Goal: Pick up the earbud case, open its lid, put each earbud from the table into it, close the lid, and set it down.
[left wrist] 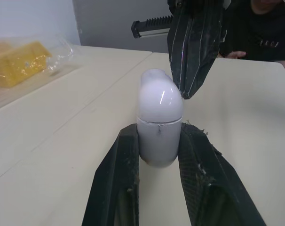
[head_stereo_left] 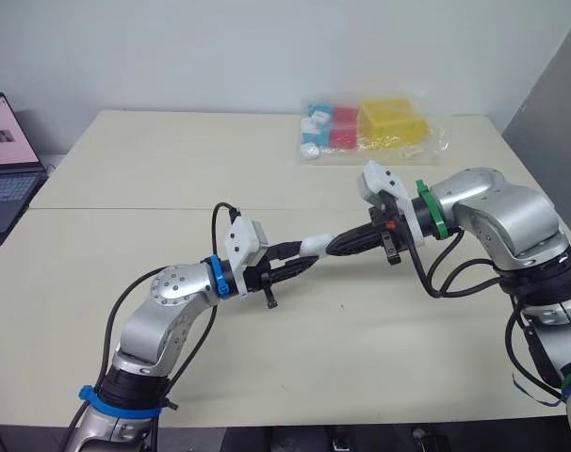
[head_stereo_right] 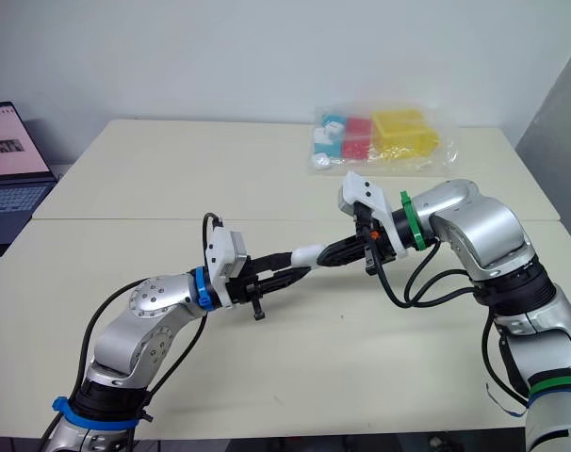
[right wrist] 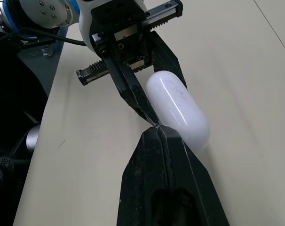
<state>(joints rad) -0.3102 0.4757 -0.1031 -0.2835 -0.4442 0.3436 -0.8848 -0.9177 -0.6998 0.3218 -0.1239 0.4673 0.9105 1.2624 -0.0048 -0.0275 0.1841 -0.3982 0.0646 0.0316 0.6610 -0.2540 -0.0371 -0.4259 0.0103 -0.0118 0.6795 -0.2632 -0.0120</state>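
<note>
The white earbud case (head_stereo_left: 316, 245) hangs above the middle of the table, and my left gripper (head_stereo_left: 300, 259) is shut on its lower half. In the left wrist view the case (left wrist: 159, 122) stands upright between the two black fingers (left wrist: 126, 160), its lid seam showing just above them. My right gripper (head_stereo_left: 335, 247) comes in from the right with its fingers pressed together. Its tips (right wrist: 156, 129) touch the side of the case (right wrist: 178, 106) near the left gripper's finger. The lid looks shut.
A clear plastic bag (head_stereo_left: 375, 127) with yellow, red and blue items lies at the back right, with a small white object (head_stereo_left: 309, 152) at its near corner. A laptop (head_stereo_left: 3, 160) sits off the left edge. A person (left wrist: 260, 28) sits at the near right of the table.
</note>
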